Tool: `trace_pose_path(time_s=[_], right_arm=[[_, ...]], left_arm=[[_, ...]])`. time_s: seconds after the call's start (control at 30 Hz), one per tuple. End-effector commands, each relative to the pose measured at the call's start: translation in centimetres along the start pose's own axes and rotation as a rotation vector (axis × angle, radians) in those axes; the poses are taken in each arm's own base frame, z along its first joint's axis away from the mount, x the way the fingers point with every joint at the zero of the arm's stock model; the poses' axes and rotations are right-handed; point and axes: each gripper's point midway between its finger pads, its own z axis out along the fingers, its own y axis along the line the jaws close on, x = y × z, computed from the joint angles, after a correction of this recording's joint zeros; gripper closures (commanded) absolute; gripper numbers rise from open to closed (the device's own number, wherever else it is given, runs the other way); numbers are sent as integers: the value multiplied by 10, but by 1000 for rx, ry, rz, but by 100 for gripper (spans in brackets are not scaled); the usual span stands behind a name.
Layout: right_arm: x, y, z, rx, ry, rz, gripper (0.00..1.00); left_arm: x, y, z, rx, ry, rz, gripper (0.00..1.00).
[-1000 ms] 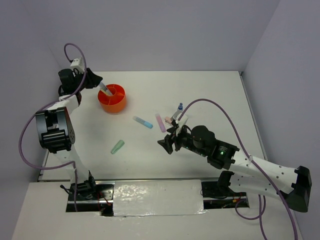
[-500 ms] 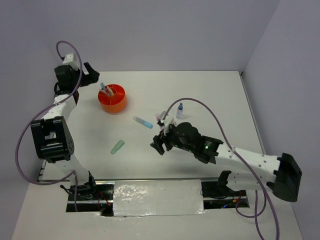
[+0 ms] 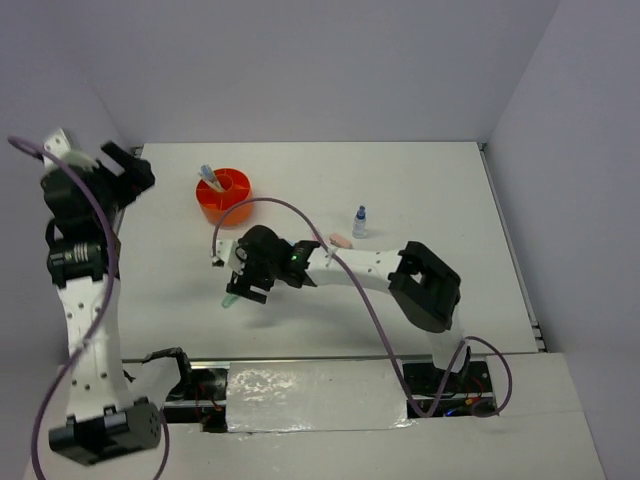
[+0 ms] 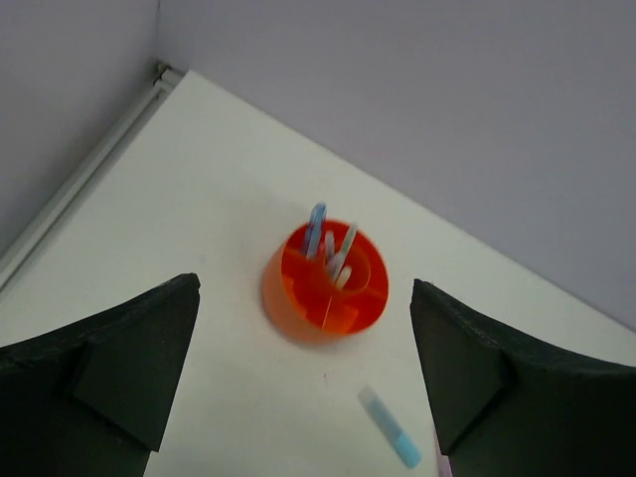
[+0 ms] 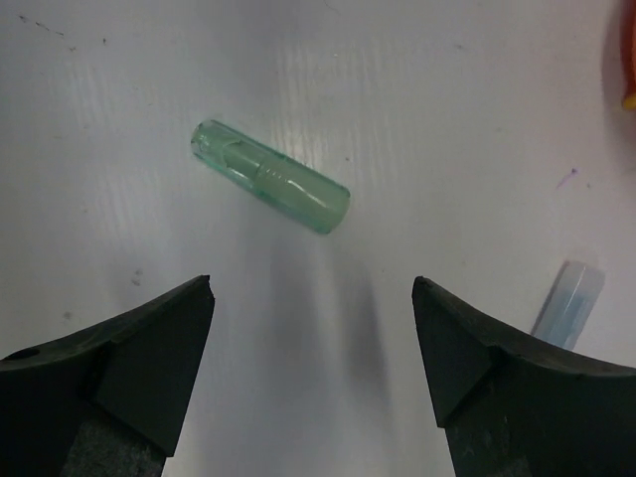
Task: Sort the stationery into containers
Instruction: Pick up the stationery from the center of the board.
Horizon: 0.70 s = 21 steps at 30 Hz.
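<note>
The orange organizer (image 3: 224, 196) (image 4: 325, 280) stands at the back left with several pens and markers (image 4: 329, 248) upright in it. My left gripper (image 3: 128, 168) (image 4: 303, 286) is raised to its left, open and empty. A pastel green piece (image 5: 268, 189) (image 3: 231, 299) lies on the table just ahead of my right gripper (image 5: 310, 283) (image 3: 240, 278), which hovers open above the table. A light blue marker (image 4: 390, 440) (image 5: 568, 303) lies beside it, under my right arm in the top view. A pink eraser (image 3: 341, 241) and a small blue-capped bottle (image 3: 359, 222) sit mid-table.
The white table (image 3: 420, 190) is walled at the back and on both sides. My right arm (image 3: 340, 268) stretches leftward across the table's middle. A metal rail (image 4: 89, 169) runs along the left edge.
My left gripper opened, lifted away from the organizer and drew back to the left. My right arm swung left from the pink items to the green piece, jaws opening wider.
</note>
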Motion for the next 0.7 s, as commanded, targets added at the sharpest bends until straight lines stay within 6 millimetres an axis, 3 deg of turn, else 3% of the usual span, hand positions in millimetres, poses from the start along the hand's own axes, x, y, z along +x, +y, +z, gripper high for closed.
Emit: trace_pose_path(time_s=[0.0,0.03,0.1,0.3,0.33,0.37,0.43,0.47,0.6,0.67], right_arm=[[-1,5,12,-107,75,-211,11],[-8,9,13,-144,59,-238,1],[-4,13,21,-181,53,-320,0],[5,21,40,-263,52,-438,1],[0,19,42,-263,46,-468,1],[12,21,51,-285,78,-472,1],[4,17,57,-285,72,-496,2],[15,19,65,-304,103,-491,2],[13,16,79,-307,99,-506,4],[22,17,85,-325,124,-494,4]], left_arm=[[60,26,-15,-21,87,19,1],[59,29,-20,-25,60,33,1],[73,36,-18,-32,86,38,1],[89,23,-15,55,171,40,1],[90,22,-15,63,169,37,1],[88,20,-17,75,156,35,1],[90,19,-20,91,152,32,1],[88,18,-23,93,139,37,1],[83,25,-31,63,99,38,1],[83,24,-34,75,83,34,1]])
